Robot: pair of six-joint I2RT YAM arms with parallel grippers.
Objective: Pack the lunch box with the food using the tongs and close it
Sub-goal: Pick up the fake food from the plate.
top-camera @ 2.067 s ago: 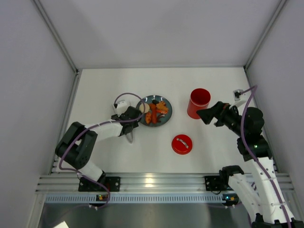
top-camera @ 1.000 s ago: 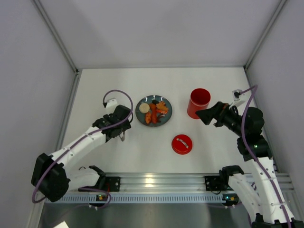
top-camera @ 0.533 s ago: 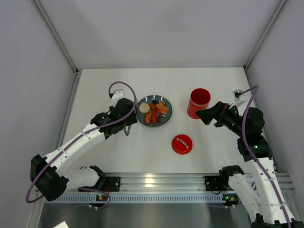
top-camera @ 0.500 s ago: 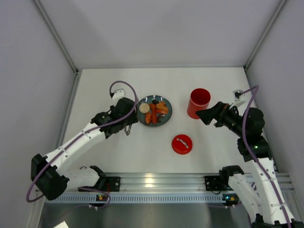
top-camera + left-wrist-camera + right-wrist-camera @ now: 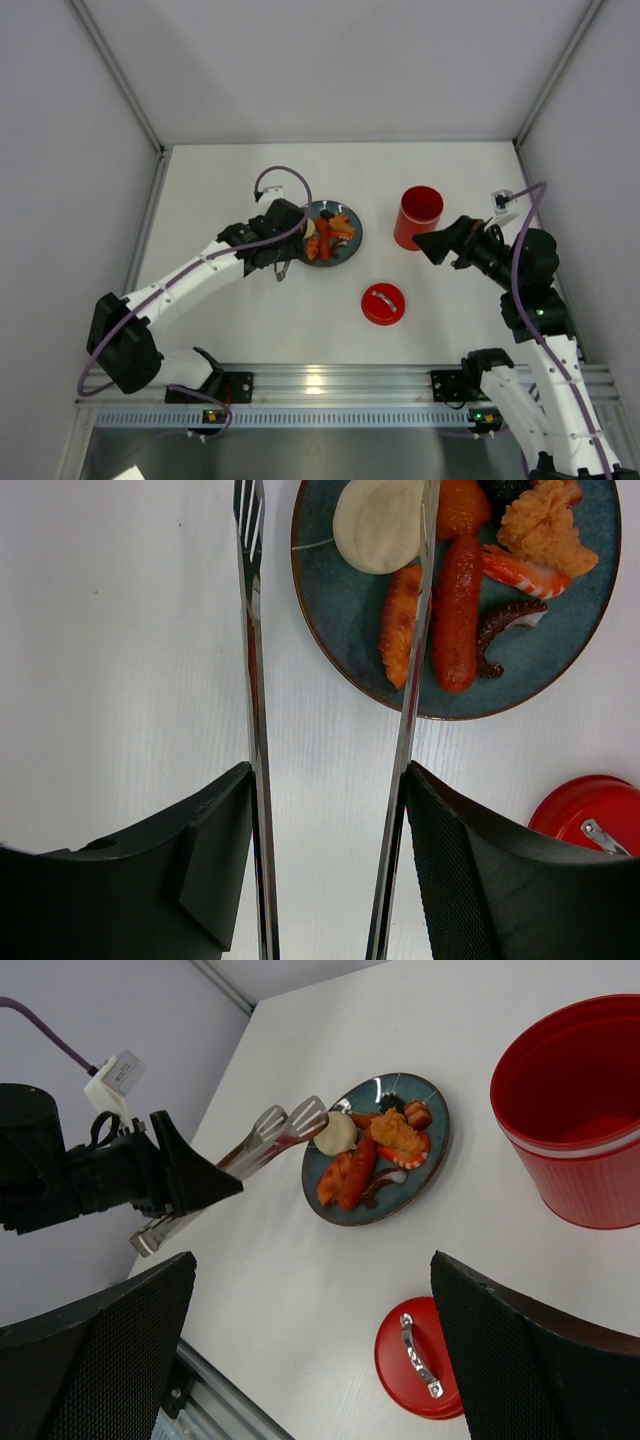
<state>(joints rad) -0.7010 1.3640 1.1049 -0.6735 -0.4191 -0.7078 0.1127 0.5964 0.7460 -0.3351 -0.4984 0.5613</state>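
My left gripper (image 5: 328,780) is part open, holding the silver tongs (image 5: 255,730), one arm lying against each finger. The tongs' tips spread wide: one is over bare table, the other over the plate's (image 5: 350,615) left part beside the round beige disc (image 5: 378,525). An orange-red sausage (image 5: 457,610), fried pieces and a dark curl also lie on the plate. The open red lunch box (image 5: 419,215) stands upright at the right. Its lid (image 5: 383,304) lies flat on the table, handle up. My right gripper (image 5: 425,243) stays wide open beside the lunch box, holding nothing.
The blue-grey plate (image 5: 357,241) sits mid-table between the left gripper (image 5: 285,243) and the lunch box. In the right wrist view the tongs (image 5: 270,1140) reach the plate's (image 5: 425,1175) left rim, and the lid (image 5: 420,1360) lies in front of the lunch box (image 5: 580,1120). White walls enclose the table.
My left arm has raised the tongs beside the plate's left edge; the tongs' arms stand a little closer together. The right arm has not moved.
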